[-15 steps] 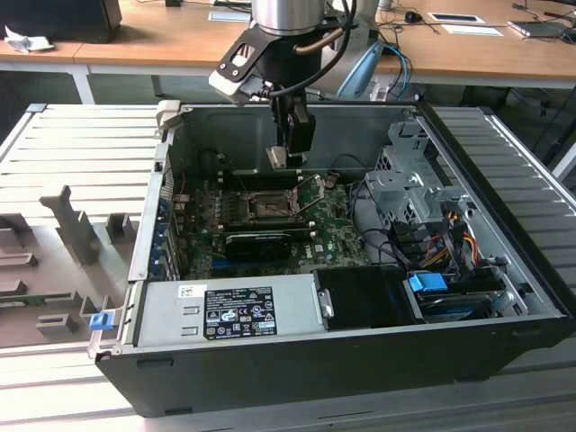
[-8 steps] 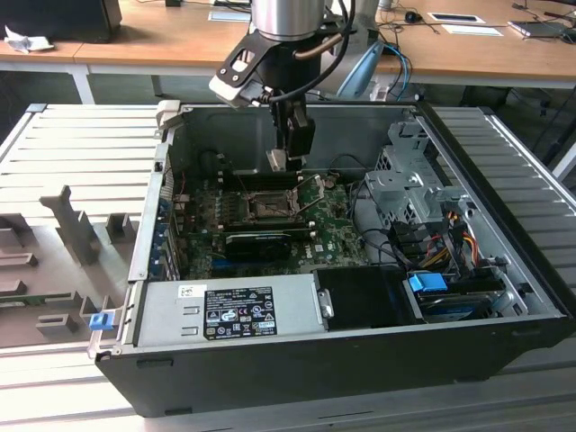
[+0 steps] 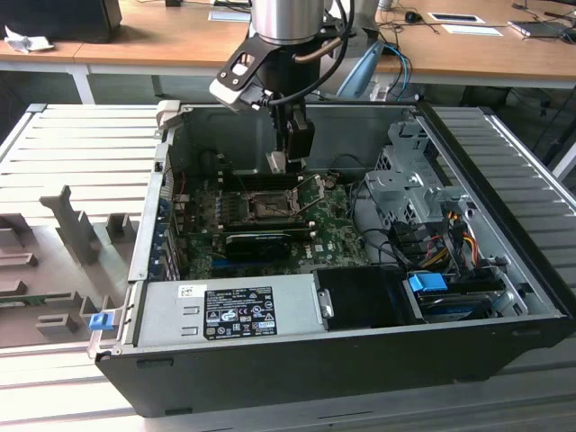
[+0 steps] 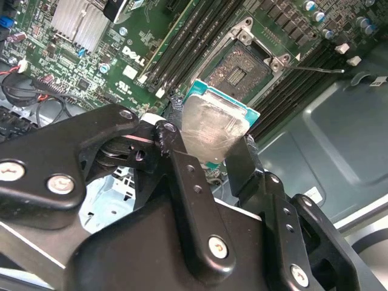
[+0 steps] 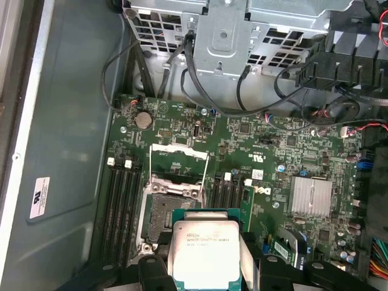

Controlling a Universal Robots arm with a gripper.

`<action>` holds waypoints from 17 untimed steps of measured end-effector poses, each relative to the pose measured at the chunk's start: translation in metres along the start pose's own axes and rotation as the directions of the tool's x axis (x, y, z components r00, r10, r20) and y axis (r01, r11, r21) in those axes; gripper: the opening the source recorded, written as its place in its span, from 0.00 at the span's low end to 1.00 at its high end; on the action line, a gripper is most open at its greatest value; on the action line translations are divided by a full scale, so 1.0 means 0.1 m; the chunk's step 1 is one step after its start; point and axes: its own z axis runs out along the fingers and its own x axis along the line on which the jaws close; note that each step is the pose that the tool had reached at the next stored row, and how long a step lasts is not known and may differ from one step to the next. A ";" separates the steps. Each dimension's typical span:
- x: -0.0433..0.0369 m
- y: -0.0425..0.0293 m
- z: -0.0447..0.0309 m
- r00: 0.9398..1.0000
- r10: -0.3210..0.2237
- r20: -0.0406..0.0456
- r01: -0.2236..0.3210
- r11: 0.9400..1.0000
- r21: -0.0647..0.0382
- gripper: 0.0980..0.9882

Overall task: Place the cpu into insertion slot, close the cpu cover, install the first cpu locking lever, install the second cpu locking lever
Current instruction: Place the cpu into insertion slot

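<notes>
Ribbed grey metal desk (image 3: 81,144), long slats, spreads to both sides in exterior view. Grey moulded fixtures (image 3: 76,225) on it at exterior view's left, blue clip (image 3: 99,319) near them. Behind: wooden desks (image 3: 153,40), white legs (image 3: 83,85), dark box (image 3: 58,18), crumpled paper (image 3: 22,38), white sheets (image 3: 468,25). Light even, bright.

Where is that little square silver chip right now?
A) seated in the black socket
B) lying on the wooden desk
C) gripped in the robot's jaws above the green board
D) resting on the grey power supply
C: in the second wrist view the cpu is clamped between the jaws, above the insertion slot, whose dark centre lies bare.
</notes>
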 end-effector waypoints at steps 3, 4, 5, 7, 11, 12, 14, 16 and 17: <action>0.000 -0.002 0.018 1.000 0.001 0.000 -0.001 1.000 0.000 0.48; -0.001 -0.002 0.020 1.000 0.003 0.000 -0.003 1.000 0.000 0.48; -0.001 -0.002 0.022 1.000 0.008 0.001 -0.008 1.000 0.000 0.48; 0.000 -0.002 0.026 1.000 0.022 0.002 -0.022 1.000 -0.001 0.48; -0.001 -0.003 0.034 0.994 0.112 0.009 -0.112 0.994 -0.002 0.48; -0.001 -0.003 0.035 0.993 0.117 0.010 -0.117 0.993 -0.002 0.48; -0.001 -0.004 0.041 0.993 0.121 0.010 -0.121 0.993 -0.002 0.48; -0.001 -0.004 0.051 0.993 0.121 0.010 -0.121 0.993 -0.003 0.48; -0.001 -0.005 0.063 0.993 0.121 0.010 -0.121 0.993 -0.003 0.48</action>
